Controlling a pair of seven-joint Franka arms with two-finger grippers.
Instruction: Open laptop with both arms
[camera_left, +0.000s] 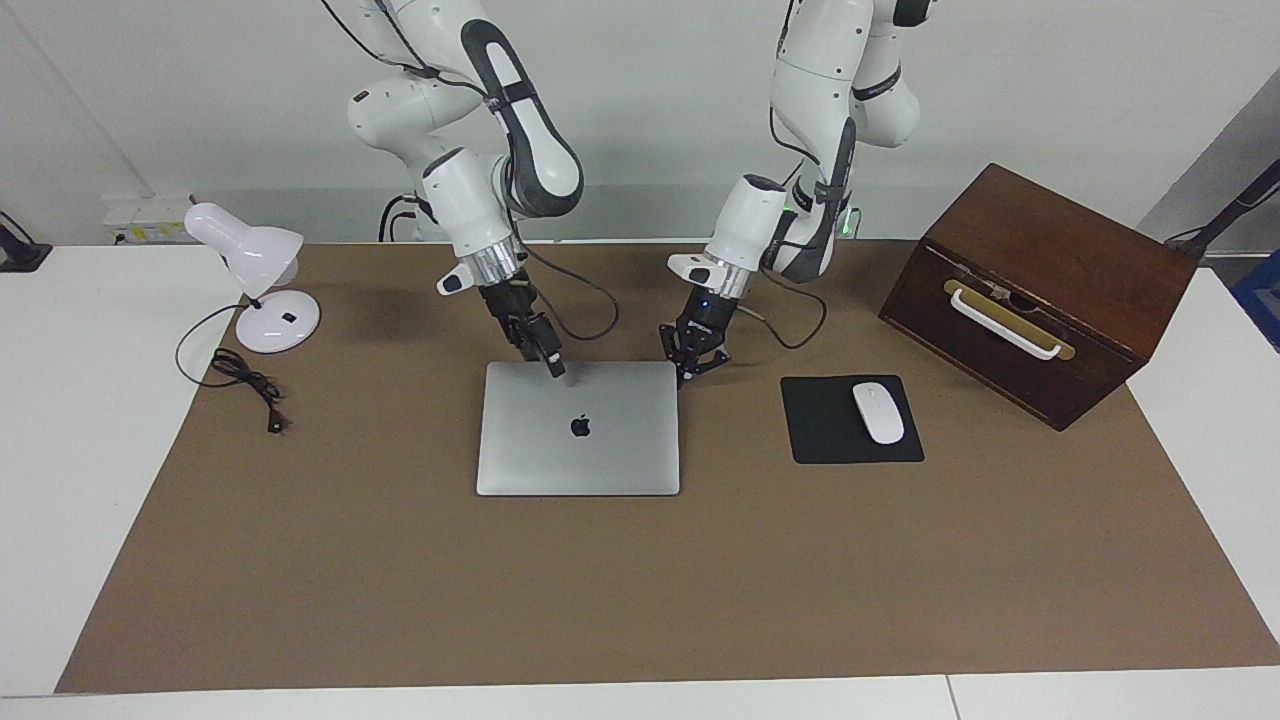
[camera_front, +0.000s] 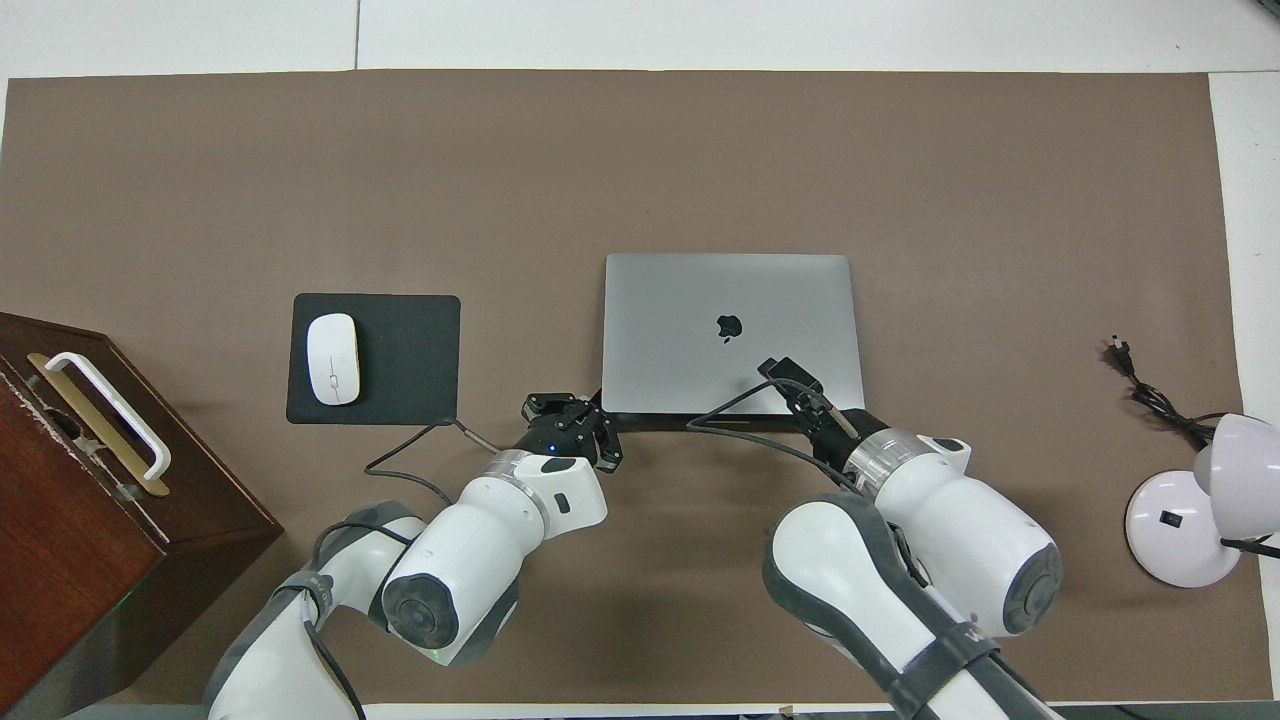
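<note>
The silver-grey laptop (camera_left: 578, 450) lies shut on the brown mat, its lid with the dark apple logo facing up; it also shows in the overhead view (camera_front: 700, 300). My right gripper (camera_left: 556, 368) is open, and its tip is at the lid close to the laptop's edge nearest the robots (camera_front: 775, 365); I cannot tell whether it touches. My left gripper (camera_left: 688, 372) is shut and low at the laptop's corner nearest the robots, toward the left arm's end (camera_front: 590, 412). It holds nothing.
A black mouse pad (camera_left: 825, 440) with a white mouse (camera_left: 878, 412) lies beside the laptop toward the left arm's end. A brown wooden box (camera_left: 1040, 290) with a white handle stands past it. A white desk lamp (camera_left: 255, 270) and its cord (camera_left: 250, 385) are at the right arm's end.
</note>
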